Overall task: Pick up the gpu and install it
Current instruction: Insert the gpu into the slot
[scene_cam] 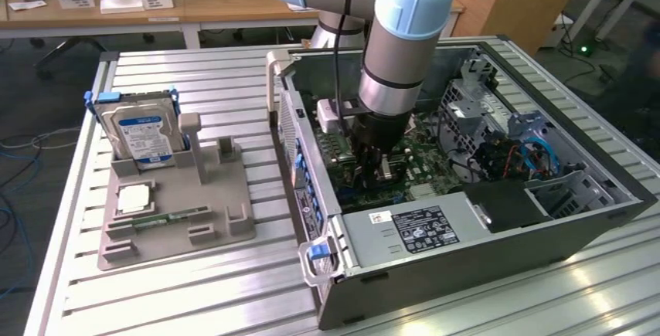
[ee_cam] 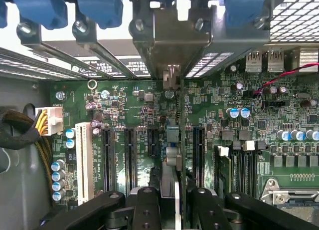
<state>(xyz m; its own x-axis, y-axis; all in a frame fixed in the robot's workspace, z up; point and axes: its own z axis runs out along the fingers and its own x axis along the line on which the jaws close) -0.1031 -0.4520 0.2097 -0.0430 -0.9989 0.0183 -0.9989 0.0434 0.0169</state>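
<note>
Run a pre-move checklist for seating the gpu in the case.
1. gpu held edge-on between the fingers: ok.
2. Gripper down inside the open computer case: ok.
3. Card's metal bracket up at the rear slot openings: ok.
4. Card edge fully seated in a motherboard slot: cannot tell.
5. Hard drive standing in the fixture tray, clear of the arm: ok.

No text legible to me. Hard drive point(scene_cam: 142, 137) carries a blue-white label, power supply point(scene_cam: 413, 232) a dark label with a white sticker; print unreadable.
</note>
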